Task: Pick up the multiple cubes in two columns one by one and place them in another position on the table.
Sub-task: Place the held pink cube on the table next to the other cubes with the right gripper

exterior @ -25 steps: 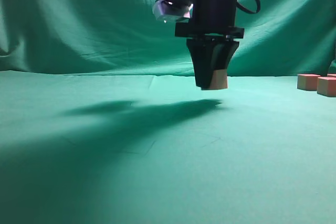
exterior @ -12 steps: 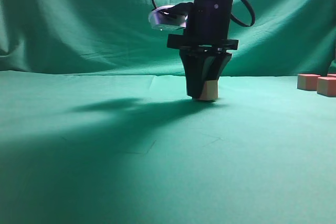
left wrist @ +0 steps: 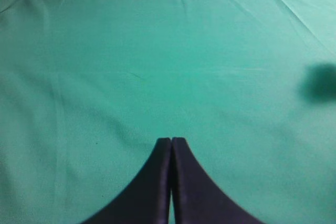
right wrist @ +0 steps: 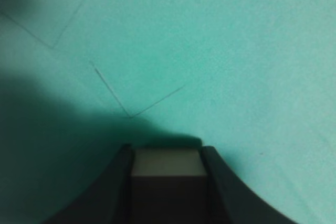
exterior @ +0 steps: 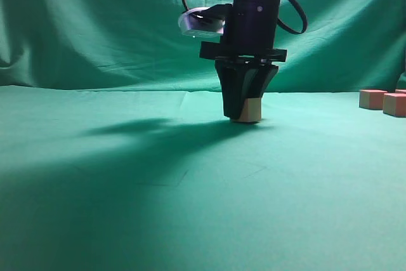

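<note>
Right gripper jaws clamp a tan cube, its base at the table. Left gripper is pressed closed, empty. Other cubes sit far right. No readable writing.

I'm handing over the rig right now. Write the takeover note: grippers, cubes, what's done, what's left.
Right gripper: shut on a tan cube, fingers either side of it in the right wrist view; the cube sits at or just on the green table, centre of the exterior view.
Left gripper: shut, empty, over bare cloth.
Other cubes: at least two pinkish ones at the far right edge of the exterior view; a third is partly in view behind them.
Done: this cube is brought to its spot.
Left: release it, lift clear, fetch the rest one by one.
</note>
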You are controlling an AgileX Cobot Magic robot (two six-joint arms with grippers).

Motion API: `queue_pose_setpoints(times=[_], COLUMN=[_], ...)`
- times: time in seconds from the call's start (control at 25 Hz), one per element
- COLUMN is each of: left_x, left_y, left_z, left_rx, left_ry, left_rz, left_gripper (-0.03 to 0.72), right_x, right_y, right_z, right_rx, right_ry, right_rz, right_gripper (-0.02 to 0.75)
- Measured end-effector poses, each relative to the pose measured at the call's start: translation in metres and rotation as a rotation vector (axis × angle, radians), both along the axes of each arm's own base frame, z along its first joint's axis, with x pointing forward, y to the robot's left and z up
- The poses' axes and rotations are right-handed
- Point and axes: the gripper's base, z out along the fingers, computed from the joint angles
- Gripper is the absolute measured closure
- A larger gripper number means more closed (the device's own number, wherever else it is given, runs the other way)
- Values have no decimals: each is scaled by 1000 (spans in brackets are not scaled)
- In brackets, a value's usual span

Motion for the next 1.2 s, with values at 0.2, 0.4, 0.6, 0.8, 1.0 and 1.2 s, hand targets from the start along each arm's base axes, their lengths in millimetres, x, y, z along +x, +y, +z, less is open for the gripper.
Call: queue_pose_setpoints(times=[0.2,0.4,0.6,0.8,1.0,1.2], left_x=[0,0,0,0,0,0], left_y=[0,0,0,0,0,0], left_z=[0,0,0,0,0,0], left_rx=[0,0,0,0,0,0], left_ry=[0,0,0,0,0,0], left_rz=[0,0,0,0,0,0], left_gripper=[688,688,688,688,688,688], right_x=[0,0,0,5,14,15], right_y=[0,0,-1,1,6,4], right_z=[0,0,-6,7,38,75], right_rx=[0,-3,-16,-5,34,69], right_ry=[2,2,15,-11,-86,-170], right_rz=[-4,-3,-1,-15,-24,-75], right_gripper=[477,477,327,262,235,235])
